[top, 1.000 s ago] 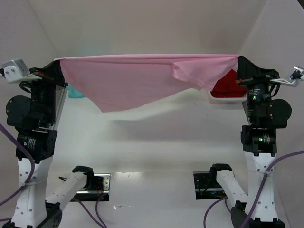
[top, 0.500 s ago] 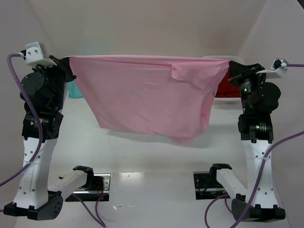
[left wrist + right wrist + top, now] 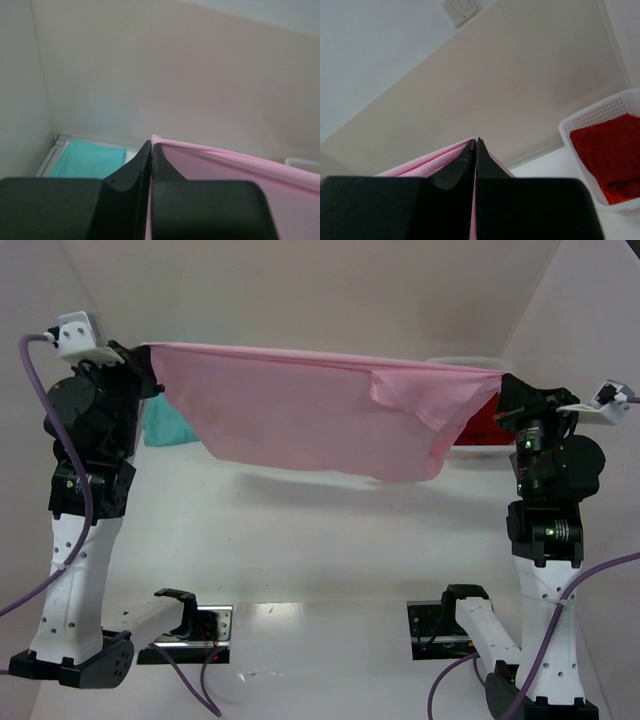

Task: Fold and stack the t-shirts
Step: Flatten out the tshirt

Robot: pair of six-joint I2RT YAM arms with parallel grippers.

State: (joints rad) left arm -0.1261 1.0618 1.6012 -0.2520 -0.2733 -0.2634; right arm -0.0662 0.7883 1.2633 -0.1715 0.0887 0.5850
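Step in hand: by my reading, spreading the pink t-shirt [image 3: 290, 410] in the air before laying it flat to fold.
Method: both pinches should be firm and the top edge level and taut. Lower both arms evenly so the hanging hem meets the table [image 3: 320, 550] first and the cloth rolls down without creases. The sleeve flapped over near the right end probably needs smoothing.
Left gripper [image 3: 151, 146]: jaws pressed together on the shirt's left top corner.
Right gripper [image 3: 476, 144]: jaws closed on the opposite corner, with pink cloth emerging beneath the tips.
Shirt position: stretched from gripper to gripper, clear of the table, body sagging below, top edge sloping slightly down to the right.
Other shirts: the teal t-shirt [image 3: 165, 425] lies far left; the red t-shirt [image 3: 605, 147] sits in a white basket [image 3: 590, 117] far right.
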